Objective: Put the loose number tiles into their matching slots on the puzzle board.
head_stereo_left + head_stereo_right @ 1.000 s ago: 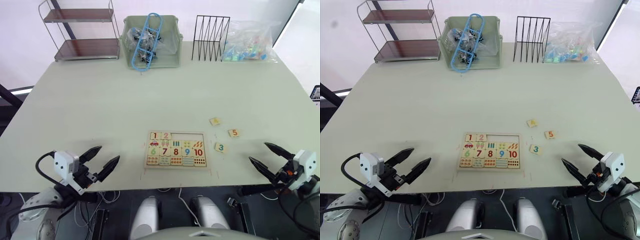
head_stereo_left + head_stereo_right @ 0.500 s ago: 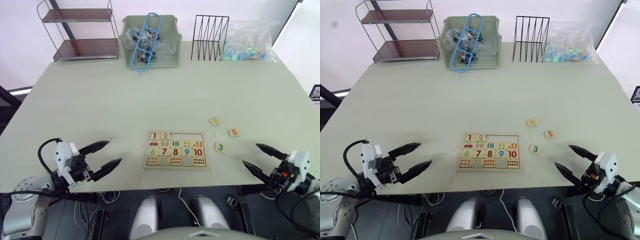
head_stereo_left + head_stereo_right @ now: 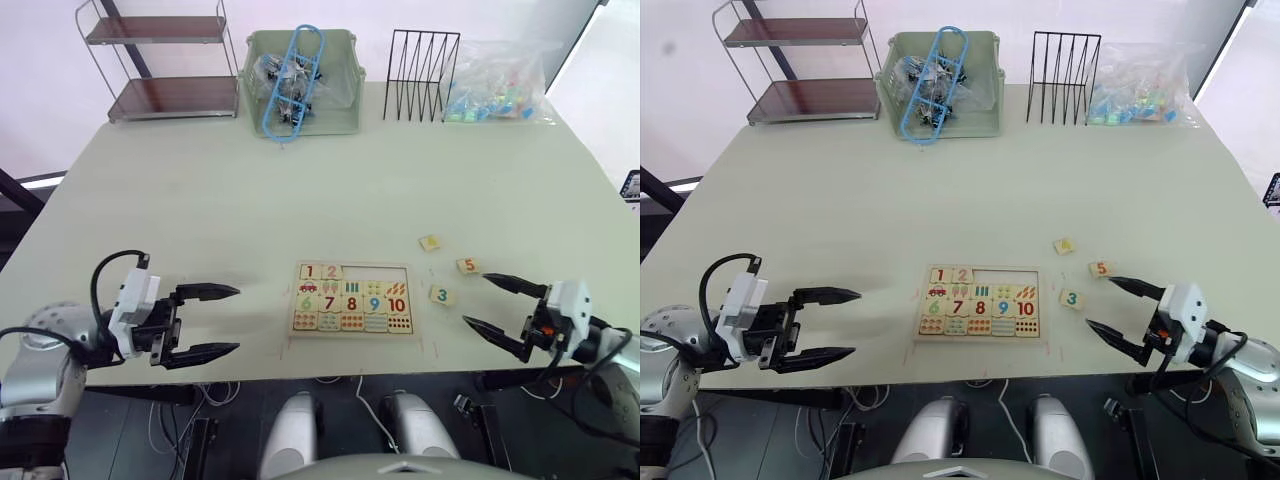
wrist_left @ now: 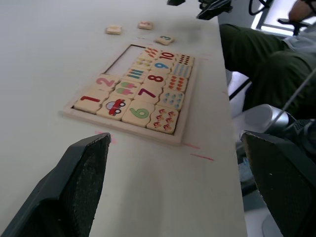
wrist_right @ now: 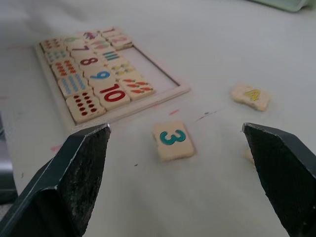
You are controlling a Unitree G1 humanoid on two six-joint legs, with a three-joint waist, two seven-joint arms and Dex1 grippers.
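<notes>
Both grippers open and empty over the pale green desk (image 3: 300, 190); three number tiles loose.

The flat rectangular pale-wood puzzle board (image 3: 352, 298) lies between the two sets of jaws, its top-row slots (image 3: 375, 271) holding the red 1 and orange-red 2 at the left end, the rest vacant. Left gripper (image 3: 236, 320): jaws spread wide, holding nothing, well apart from the board. Right gripper (image 3: 476, 302): jaws spread wide, holding nothing, with the green 3 tile (image 5: 173, 139) just ahead of them. The orange 5 tile (image 3: 467, 266) lies near the upper fingertip; the yellow 4 tile (image 3: 430, 242) lies farther off.
</notes>
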